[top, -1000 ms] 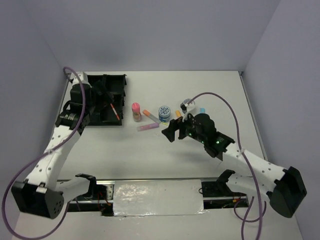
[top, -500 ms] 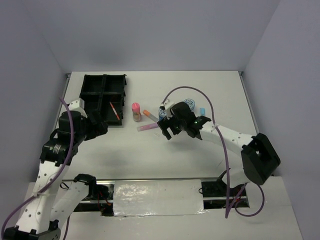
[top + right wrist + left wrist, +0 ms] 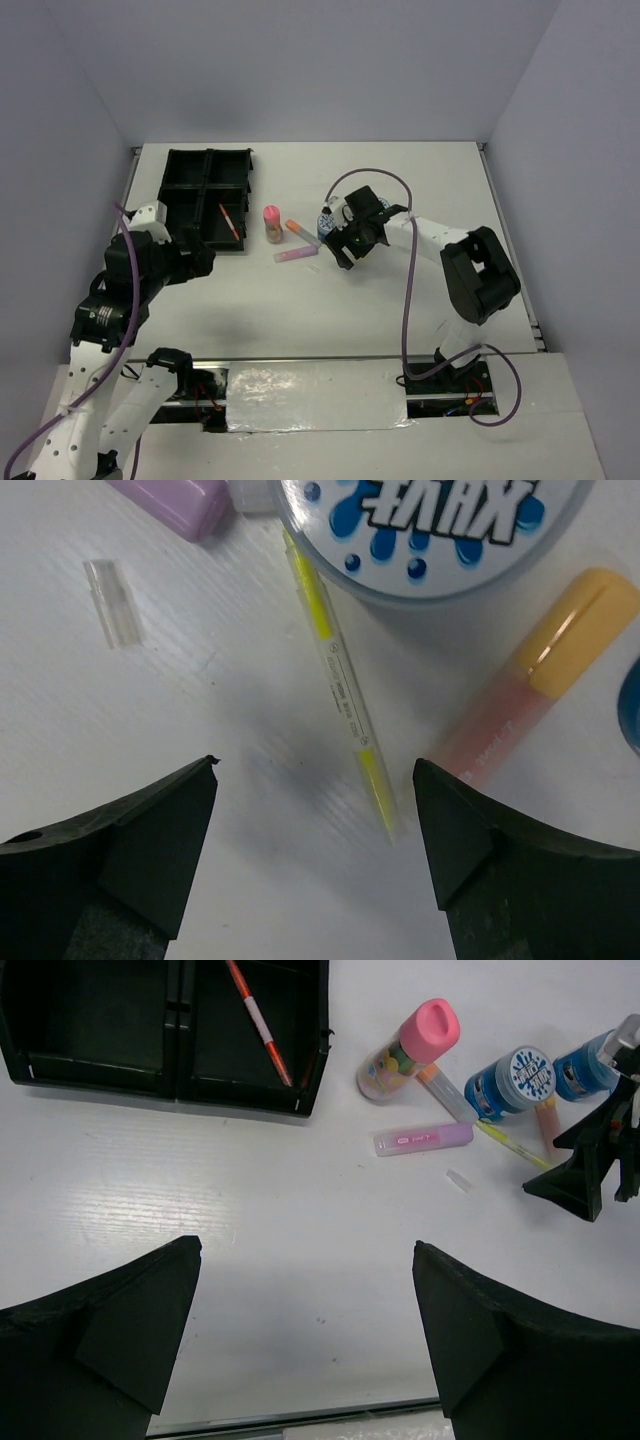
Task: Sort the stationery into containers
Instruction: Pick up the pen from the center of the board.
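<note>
The black four-compartment tray [image 3: 172,196] sits at the far left, also in the left wrist view [image 3: 180,1072]. A thin orange pen [image 3: 231,222] [image 3: 258,1022] lies in its near right compartment. On the table lie a pink-capped tube [image 3: 271,223] [image 3: 410,1048], a pink marker [image 3: 296,255] [image 3: 422,1139], an orange marker [image 3: 300,230], two blue tins [image 3: 521,1078] [image 3: 585,1068] and a yellow-green pen [image 3: 340,695]. My right gripper [image 3: 347,252] [image 3: 315,765] is open, low over that pen's end, beside a tin [image 3: 440,520]. My left gripper [image 3: 200,258] [image 3: 305,1250] is open and empty, near of the tray.
A pink marker with an orange cap [image 3: 520,695] lies right of the yellow-green pen. A small clear plastic piece [image 3: 112,602] [image 3: 458,1180] lies near the pink marker. Grey walls enclose the table on three sides.
My left gripper has drawn back from over the tray toward the near edge, with the orange pen lying in the tray. My right gripper has come down low, over the yellow-green pen.
</note>
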Robot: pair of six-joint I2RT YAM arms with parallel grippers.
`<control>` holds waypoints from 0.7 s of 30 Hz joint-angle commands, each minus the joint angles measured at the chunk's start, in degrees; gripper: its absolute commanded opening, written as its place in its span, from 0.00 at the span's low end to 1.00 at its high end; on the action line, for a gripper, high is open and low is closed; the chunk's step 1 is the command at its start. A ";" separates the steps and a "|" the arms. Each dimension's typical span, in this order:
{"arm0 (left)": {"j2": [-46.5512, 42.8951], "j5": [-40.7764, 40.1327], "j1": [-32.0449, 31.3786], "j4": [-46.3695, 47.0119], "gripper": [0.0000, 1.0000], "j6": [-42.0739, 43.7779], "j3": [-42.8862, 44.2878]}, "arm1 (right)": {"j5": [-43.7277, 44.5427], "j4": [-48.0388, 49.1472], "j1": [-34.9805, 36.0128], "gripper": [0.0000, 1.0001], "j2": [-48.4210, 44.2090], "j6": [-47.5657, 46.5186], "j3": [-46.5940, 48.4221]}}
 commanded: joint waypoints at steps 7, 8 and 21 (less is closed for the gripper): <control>0.75 2.15 -0.19 2.16 0.99 2.09 -0.02 | -0.68 -0.93 0.57 0.82 4.09 -0.56 3.57; 0.66 2.15 -0.11 2.16 0.99 2.00 -0.10 | -0.59 -1.10 0.30 0.82 4.44 -0.56 4.10; 0.57 2.59 -0.19 2.16 0.99 2.35 -0.10 | 0.73 -6.90 0.13 0.35 8.06 1.03 4.37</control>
